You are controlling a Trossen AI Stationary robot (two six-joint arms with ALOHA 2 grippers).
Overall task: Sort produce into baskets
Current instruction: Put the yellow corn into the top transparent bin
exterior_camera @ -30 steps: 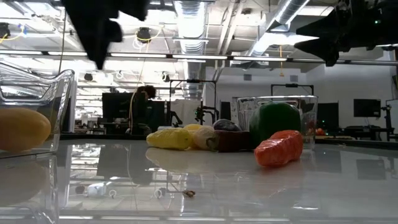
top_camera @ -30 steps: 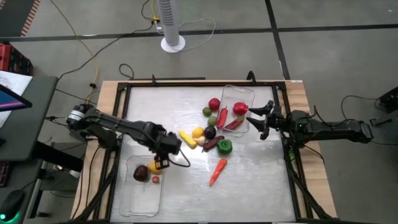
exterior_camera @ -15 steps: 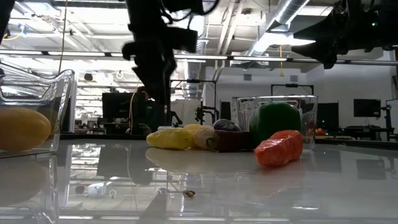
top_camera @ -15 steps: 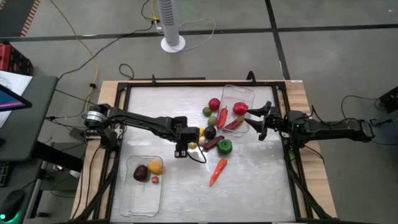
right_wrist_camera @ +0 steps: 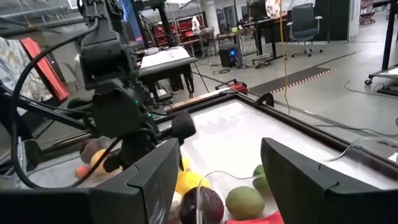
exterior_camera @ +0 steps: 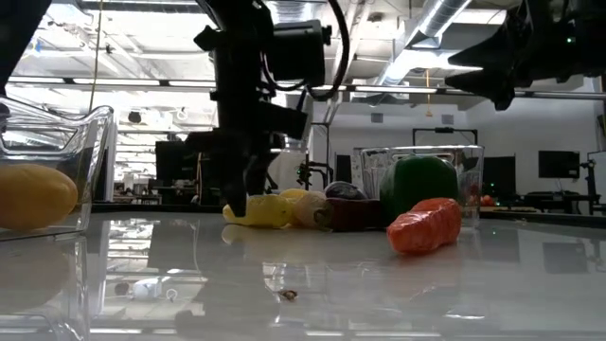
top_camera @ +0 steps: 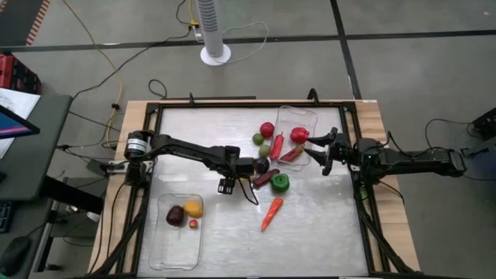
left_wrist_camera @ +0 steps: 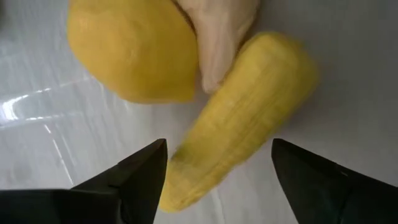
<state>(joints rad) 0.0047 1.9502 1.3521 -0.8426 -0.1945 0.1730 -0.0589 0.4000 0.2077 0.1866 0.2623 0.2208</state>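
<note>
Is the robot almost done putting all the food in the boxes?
Not yet. One clear tray holds three pieces, the other tray a red one or two. The left gripper is open over a long yellow piece. The carrot, green pepper and others remain on the table.

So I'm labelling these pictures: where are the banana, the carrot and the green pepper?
banana point(left_wrist_camera: 239, 118), left wrist view, middle of its yellow body.
carrot point(top_camera: 271, 213), high view, middle of its length.
green pepper point(top_camera: 280, 183), high view, its top.

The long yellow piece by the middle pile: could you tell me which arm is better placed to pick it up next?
Left. Its open claw already straddles the long yellow piece; the right claw hangs over the far basket.
</note>
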